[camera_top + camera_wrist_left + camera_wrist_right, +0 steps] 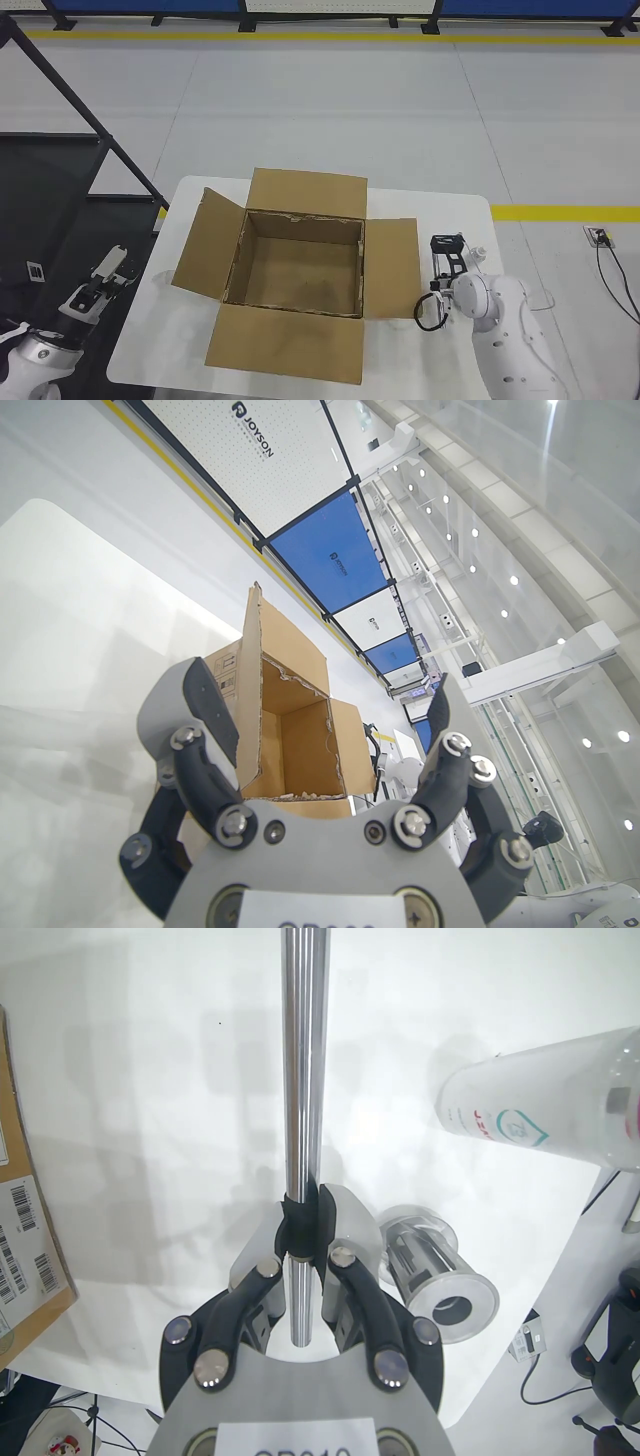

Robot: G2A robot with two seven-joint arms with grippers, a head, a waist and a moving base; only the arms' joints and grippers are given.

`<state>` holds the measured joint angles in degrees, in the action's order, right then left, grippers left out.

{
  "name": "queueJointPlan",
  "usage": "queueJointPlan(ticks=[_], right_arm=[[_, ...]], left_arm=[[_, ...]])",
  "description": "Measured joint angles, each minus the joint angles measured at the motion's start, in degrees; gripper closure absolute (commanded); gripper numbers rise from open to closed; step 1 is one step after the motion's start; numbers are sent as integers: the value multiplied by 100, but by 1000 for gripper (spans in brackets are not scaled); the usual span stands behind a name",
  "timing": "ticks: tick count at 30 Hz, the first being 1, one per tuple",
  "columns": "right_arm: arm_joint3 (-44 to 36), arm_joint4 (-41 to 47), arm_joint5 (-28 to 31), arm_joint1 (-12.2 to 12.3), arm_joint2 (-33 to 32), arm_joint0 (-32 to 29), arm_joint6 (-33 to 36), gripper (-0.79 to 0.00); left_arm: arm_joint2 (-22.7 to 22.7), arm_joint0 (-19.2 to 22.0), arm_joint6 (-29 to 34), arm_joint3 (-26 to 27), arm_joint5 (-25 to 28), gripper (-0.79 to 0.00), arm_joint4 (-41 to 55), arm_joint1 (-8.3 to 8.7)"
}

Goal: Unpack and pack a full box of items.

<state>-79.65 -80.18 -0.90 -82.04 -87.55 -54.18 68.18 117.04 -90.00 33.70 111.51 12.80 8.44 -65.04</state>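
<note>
An open cardboard box (300, 270) stands in the middle of the white table (440, 210), all flaps folded out, and its inside looks bare. My right gripper (305, 1223) is shut on a shiny metal rod (303, 1078) that points out over the table. In the top view that gripper (447, 248) hovers just right of the box's right flap. My left gripper (325, 710) is open and holds nothing; the box (295, 720) lies beyond it. From above, the left gripper (118, 268) sits off the table's left edge.
A flanged metal spool (440, 1273) lies on the table beside the right gripper. A white cylindrical bottle (530, 1103) is a little farther out. The box's side flap (25, 1228) with barcode labels lies on the other side. The table's edge is close behind.
</note>
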Motion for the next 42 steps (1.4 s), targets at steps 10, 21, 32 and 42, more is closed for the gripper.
queueJointPlan(ticks=[10,21,32,42], right_arm=[[493,16,-79,23,141,251,-44,-86],[562,103,-221,53,189,248,-107,-320],[-692,176,-549,81,192,-347,-368,-342],[-2568,1214,-330,118,-259,-1406,-1293,-323]], left_arm=[[0,0,0,0,0,-785,0,0],[0,0,0,0,0,-785,0,0],[0,0,0,0,0,-785,0,0],[362,84,-145,-145,180,-785,128,37]])
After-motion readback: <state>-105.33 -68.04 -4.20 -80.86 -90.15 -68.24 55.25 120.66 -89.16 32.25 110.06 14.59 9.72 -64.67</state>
